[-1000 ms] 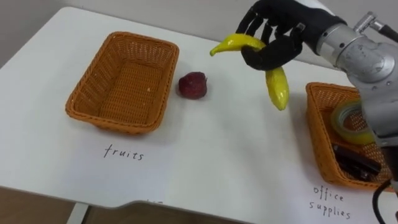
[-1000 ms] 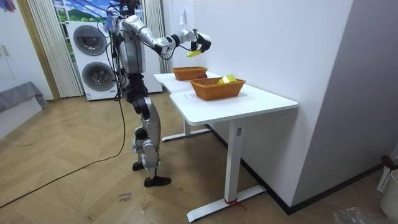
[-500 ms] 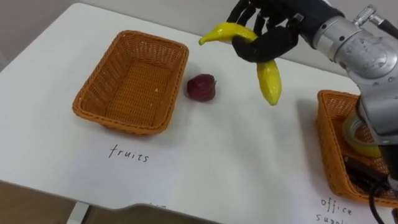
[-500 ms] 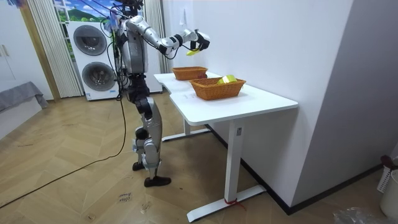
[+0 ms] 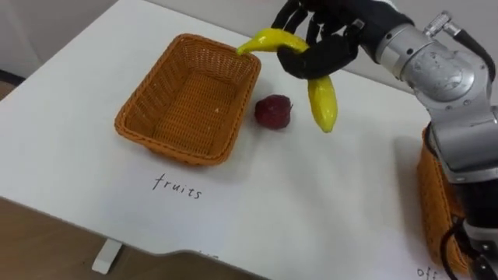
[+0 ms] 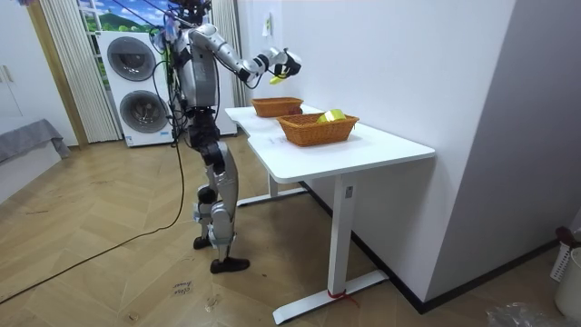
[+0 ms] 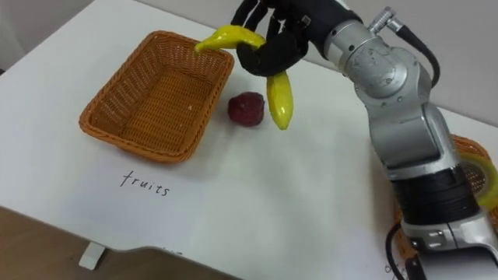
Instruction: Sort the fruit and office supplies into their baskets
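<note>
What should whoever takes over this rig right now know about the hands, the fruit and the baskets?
The right hand is shut on the banana, held in the air near the far right corner of the fruits basket.
The dark red fruit sits on the white table, just right of that basket.
Done: a tape roll lies in the office supplies basket. The fruits basket holds no fruit yet.
Left: put the banana in the fruits basket, then the dark red fruit.
</note>
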You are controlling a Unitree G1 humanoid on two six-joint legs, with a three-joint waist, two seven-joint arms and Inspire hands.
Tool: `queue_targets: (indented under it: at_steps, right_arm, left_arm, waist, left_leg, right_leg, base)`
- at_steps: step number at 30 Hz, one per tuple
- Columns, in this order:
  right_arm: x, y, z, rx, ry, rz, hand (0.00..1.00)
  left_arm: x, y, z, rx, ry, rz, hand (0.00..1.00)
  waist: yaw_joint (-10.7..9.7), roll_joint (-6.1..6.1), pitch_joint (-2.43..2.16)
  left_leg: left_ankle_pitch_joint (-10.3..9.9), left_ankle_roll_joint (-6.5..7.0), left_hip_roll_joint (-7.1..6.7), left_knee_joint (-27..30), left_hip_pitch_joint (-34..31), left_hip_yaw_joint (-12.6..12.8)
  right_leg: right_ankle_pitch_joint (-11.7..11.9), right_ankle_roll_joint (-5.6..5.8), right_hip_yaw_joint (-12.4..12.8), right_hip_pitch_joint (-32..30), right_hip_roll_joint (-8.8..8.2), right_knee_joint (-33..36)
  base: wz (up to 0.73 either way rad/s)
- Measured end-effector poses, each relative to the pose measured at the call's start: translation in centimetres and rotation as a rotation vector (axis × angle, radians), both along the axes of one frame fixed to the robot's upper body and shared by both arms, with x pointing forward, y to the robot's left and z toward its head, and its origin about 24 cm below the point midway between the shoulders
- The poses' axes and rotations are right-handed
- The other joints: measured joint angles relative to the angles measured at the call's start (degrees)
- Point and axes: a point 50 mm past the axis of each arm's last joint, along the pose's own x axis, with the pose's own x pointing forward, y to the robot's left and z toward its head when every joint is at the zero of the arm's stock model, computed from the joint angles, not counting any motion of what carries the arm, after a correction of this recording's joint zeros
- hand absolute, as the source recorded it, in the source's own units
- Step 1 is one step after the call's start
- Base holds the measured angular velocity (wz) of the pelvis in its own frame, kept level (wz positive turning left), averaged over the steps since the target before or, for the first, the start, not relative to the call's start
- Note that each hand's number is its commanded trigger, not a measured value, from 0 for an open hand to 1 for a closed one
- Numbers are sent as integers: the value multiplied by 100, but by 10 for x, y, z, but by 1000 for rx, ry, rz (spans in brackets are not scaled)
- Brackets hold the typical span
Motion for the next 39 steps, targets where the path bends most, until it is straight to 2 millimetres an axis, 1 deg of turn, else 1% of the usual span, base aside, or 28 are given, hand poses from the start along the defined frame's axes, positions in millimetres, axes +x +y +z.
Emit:
queue_targets:
  at_steps: [3, 7, 9, 11, 15, 16, 17, 18, 21, 22, 24, 26, 28, 31, 34, 39]
  right_arm:
    - [0, 4, -2, -16, 2, 7, 100]
    - [0, 7, -5, -41, 13, 6, 100]
    - [0, 10, -6, -49, 16, 16, 100]
    - [0, 12, -5, -53, 12, 23, 100]
    - [1, 15, 1, -40, -3, 32, 100]
    - [1, 18, 2, -40, -11, 38, 100]
    - [1, 22, 2, -46, -16, 46, 100]
    - [1, 23, 1, -50, -15, 49, 100]
    - [0, 32, -2, -42, -1, 72, 100]
    - [0, 35, -4, -41, 3, 81, 100]
    - [-1, 39, -6, -43, 8, 94, 100]
    - [-2, 44, -7, -37, 15, 106, 100]
    - [-2, 44, -8, -34, 17, 107, 100]
    - [-1, 44, -8, -33, 20, 108, 100]
    - [0, 44, -10, -33, 28, 103, 100]
    - [5, 40, -19, -34, 65, 76, 100]
  left_arm:
    - [1, -1, 0, 2, -2, -5, 0]
    - [1, 0, 1, 22, -3, 2, 0]
    - [-1, 2, 1, 35, 2, 8, 0]
    - [-2, 5, 2, 53, 4, 10, 0]
    - [-7, 7, 2, 75, 16, 7, 0]
    - [-9, 7, 2, 77, 23, 9, 0]
    - [-11, 8, 1, 77, 29, 10, 0]
    - [-10, 8, 2, 78, 28, 10, 0]
    - [-10, 8, 1, 76, 31, 8, 0]
    - [-10, 8, 2, 76, 34, 5, 0]
    - [-9, 9, 2, 70, 30, 4, 0]
    - [-11, 11, 2, 65, 39, 20, 0]
    - [-12, 12, 3, 67, 40, 29, 0]
    - [-14, 13, 3, 70, 45, 38, 0]
    - [-14, 13, 3, 72, 44, 40, 0]
    - [-17, 14, 3, 84, 51, 45, 0]
  waist:
    - [66, -6, 2]
    - [180, -64, 2]
    - [191, -98, 8]
    - [189, -154, 32]
    - [201, -183, 45]
    - [229, -195, 36]
    - [252, -186, 43]
    - [278, -190, 40]
    - [419, -212, 28]
    - [481, -210, 31]
    - [515, -214, 28]
    - [608, -226, 44]
    - [650, -256, 47]
    - [711, -296, 29]
    - [789, -304, 35]
    - [871, -337, 50]
  left_leg:
    - [0, 0, 0, -2, -5, -7]
    - [0, 0, 1, -5, 1, -7]
    - [0, 0, 1, -6, 1, -23]
    - [0, -1, 1, 0, -7, -78]
    - [-1, -3, 3, 17, -20, -155]
    - [-3, -5, 5, 16, 9, -154]
    - [-6, -7, 9, 17, 36, -155]
    - [-6, -8, 11, 17, 41, -156]
    - [-6, -8, 13, 21, 53, -160]
    - [-6, -8, 13, 22, 61, -165]
    - [-7, -9, 13, 20, 65, -211]
    - [-25, -20, 12, 26, 80, -246]
    - [-27, -23, 9, 38, 79, -283]
    - [-28, -26, 6, 53, 79, -324]
    - [-27, -26, -1, 55, 75, -328]
    - [-28, -26, -12, 55, 69, -342]
  right_leg:
    - [-1, 1, -17, -1, 0, -2]
    - [-1, -1, -32, 3, 1, -2]
    - [-1, -1, -48, 11, -1, -3]
    - [-1, -1, -117, 31, -6, -4]
    - [-1, -1, -162, 60, -7, -6]
    - [-1, -1, -162, 87, -2, -7]
    - [-2, 0, -163, 117, 1, -12]
    - [-2, 0, -163, 121, 2, -11]
    - [-2, 0, -166, 135, 2, -10]
    - [-2, 0, -171, 144, 1, -12]
    - [-2, 1, -188, 173, -4, -11]
    - [-12, 12, -199, 210, -1, -13]
    - [-22, 22, -200, 234, -2, -12]
    - [-41, 36, -204, 269, -4, -11]
    - [-52, 32, -232, 272, -14, -10]
    - [-72, 28, -249, 271, -23, -11]
  base:
    - [0]
    - [0]
    - [5]
    - [11]
    - [10]
    - [0]
    - [0]
    - [0]
    - [0]
    - [7]
    - [12]
    - [7]
    - [10]
    - [9]
    - [1]
    - [0]
